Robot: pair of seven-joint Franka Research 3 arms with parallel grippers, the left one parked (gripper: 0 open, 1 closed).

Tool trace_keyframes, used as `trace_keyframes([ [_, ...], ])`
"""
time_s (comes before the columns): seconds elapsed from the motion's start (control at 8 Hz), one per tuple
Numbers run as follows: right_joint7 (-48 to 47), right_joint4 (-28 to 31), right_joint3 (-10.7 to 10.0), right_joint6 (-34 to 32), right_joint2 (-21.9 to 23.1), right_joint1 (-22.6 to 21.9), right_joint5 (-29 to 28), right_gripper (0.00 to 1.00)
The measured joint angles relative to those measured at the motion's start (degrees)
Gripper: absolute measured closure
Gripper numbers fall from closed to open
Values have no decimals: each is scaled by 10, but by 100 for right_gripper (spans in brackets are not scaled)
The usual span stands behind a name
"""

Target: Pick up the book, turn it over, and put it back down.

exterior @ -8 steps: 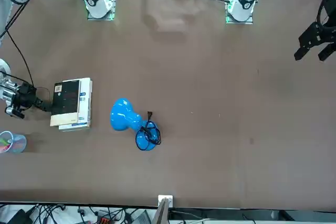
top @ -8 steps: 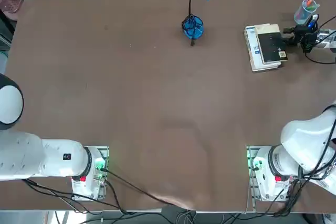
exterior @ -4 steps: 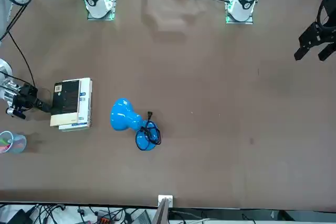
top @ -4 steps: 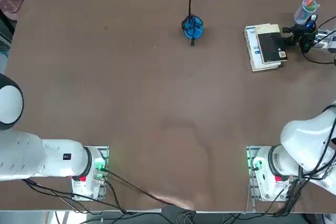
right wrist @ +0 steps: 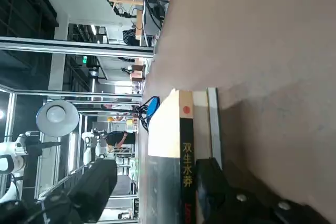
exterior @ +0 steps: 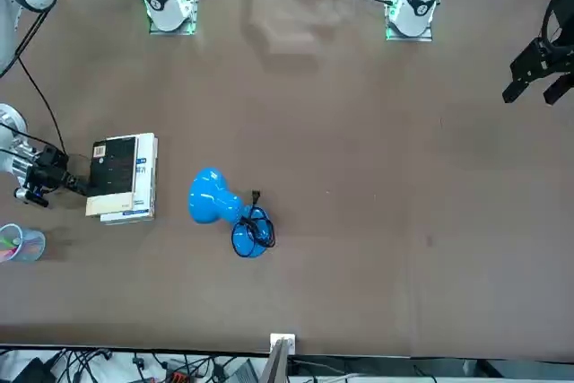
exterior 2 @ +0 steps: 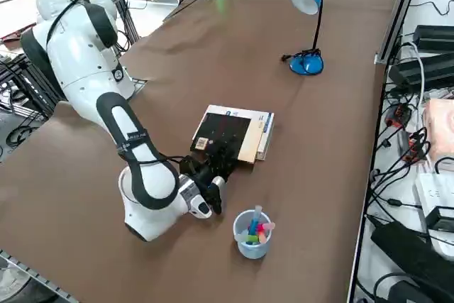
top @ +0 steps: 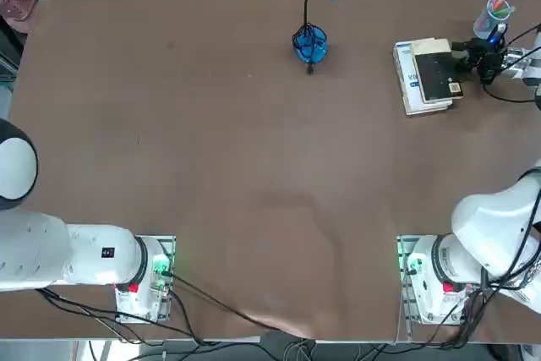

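The book (top: 427,76) lies flat at the table's far right, black-and-cream cover facing up, on top of a white-and-blue book. It also shows in the front view (exterior: 121,177) and the right side view (exterior 2: 230,133). My right gripper (top: 461,58) reaches in low and level from the book's right, its tips at the right edge (exterior: 85,184) (exterior 2: 216,161). In the wrist view the black spine with yellow lettering (right wrist: 186,166) stands between my fingers. One finger (right wrist: 210,182) touches the book's underside; the other (right wrist: 102,182) is apart from the cover. The gripper (right wrist: 157,174) is open.
A clear cup of coloured pens (top: 493,16) stands close beyond my wrist, also seen in the side view (exterior 2: 252,234). A blue desk lamp (top: 310,44) stands left of the book (exterior 2: 308,62). The table's right edge runs just past the gripper.
My right gripper has edged a little further in toward the book's right edge, and the wrist has shifted slightly. The book has not visibly moved.
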State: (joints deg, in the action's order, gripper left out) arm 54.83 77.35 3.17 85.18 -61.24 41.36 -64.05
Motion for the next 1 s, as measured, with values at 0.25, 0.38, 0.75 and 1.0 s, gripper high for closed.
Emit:
trace_keyframes([
  [0.25,-2,-1,0,0,0,0,-1,15],
  [0.38,-2,-1,0,0,0,0,-1,18],
  [0.75,-2,-1,0,0,0,-1,-1,33],
  [1.0,-3,-1,0,0,0,-2,-1,44],
])
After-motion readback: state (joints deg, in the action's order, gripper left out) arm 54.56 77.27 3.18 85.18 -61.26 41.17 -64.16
